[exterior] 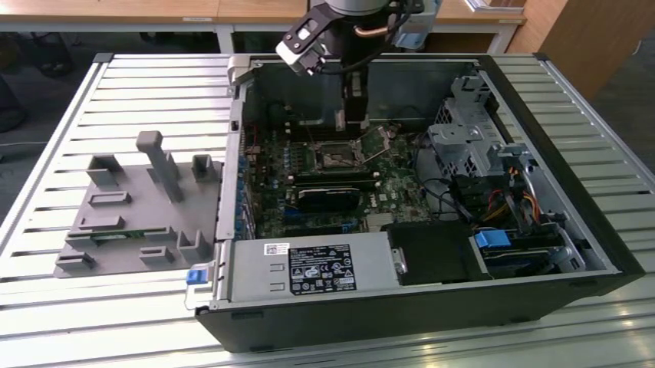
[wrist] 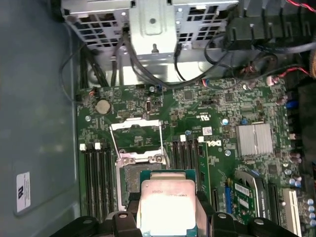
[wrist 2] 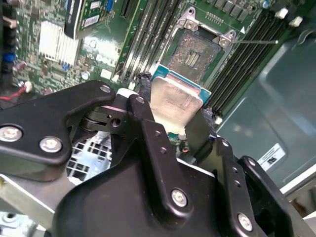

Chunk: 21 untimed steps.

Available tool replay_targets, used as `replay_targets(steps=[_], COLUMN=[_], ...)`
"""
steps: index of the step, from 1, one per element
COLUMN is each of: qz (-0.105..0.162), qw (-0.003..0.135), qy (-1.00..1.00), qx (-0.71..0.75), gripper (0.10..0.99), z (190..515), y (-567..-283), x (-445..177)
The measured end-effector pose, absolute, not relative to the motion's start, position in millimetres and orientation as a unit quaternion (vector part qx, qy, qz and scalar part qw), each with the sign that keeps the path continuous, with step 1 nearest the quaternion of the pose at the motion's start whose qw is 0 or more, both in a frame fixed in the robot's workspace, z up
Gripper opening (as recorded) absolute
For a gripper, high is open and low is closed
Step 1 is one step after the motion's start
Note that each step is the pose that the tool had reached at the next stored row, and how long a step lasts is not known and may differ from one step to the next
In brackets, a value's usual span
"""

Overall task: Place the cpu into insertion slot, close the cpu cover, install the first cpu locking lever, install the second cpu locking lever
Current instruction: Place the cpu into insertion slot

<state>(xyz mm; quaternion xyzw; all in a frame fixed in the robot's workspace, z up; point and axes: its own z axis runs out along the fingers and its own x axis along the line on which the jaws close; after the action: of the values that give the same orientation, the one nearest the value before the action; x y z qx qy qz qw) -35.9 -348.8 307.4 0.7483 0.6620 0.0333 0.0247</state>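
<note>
Cpu (wrist: 168, 205) gripped firmly in gripper (wrist: 168, 219), held over insertion slot (wrist: 139, 173), not yet seated. Slot contacts left bare. Cpu cover (wrist: 136, 122) swung open beyond slot; locking lever (wrist 2: 254, 42) unlatched beside slot. All four steps judged outstanding.

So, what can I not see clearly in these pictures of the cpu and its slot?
- First wrist view: the cpu hides the near part of the insertion slot, and the claw covers the cpu's side edges.
- Both wrist views: the cpu's underside faces away from the camera.
- Exterior view: the insertion slot's contacts are too small to judge.
</note>
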Motion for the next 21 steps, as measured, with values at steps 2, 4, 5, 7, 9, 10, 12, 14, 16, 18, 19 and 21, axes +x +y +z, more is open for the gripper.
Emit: replay_targets(steps=[2,4,5,7,9,10,12,14,16,18,19,21], qz=[0.033,0.033,0.033,0.033,0.033,0.034,0.034,0.034,0.034,0.034,0.034,0.034], qw=[0.025,0.025,0.025,0.025,0.025,0.024,0.024,0.023,0.023,0.023,0.023,0.023], qy=[0.656,0.655,0.654,0.656,0.667,0.674,0.688,0.698,0.700,0.700,0.700,0.700], qx=[0.753,0.755,0.755,0.753,0.744,0.738,0.725,0.715,0.713,0.713,0.713,0.713], gripper=[0.525,0.525,0.525,0.525,0.525,0.525,0.525,0.525,0.525,0.525,0.525,0.525], z=[306.1,302.7,300.8,297.3,294.5,293.0,289.9,286.9,283.6,280.7,279.1,275.5], y=[-348.7,-347.9,-347.4,-346.1,-346.1,-346.1,-346.1,-345.9,-344.3,-342.5,-341.4,-339.8], x=[-35.9,-36.0,-35.9,-35.9,-35.9,-36.0,-36.0,-36.0,-35.9,-36.0,-36.1,-36.4])
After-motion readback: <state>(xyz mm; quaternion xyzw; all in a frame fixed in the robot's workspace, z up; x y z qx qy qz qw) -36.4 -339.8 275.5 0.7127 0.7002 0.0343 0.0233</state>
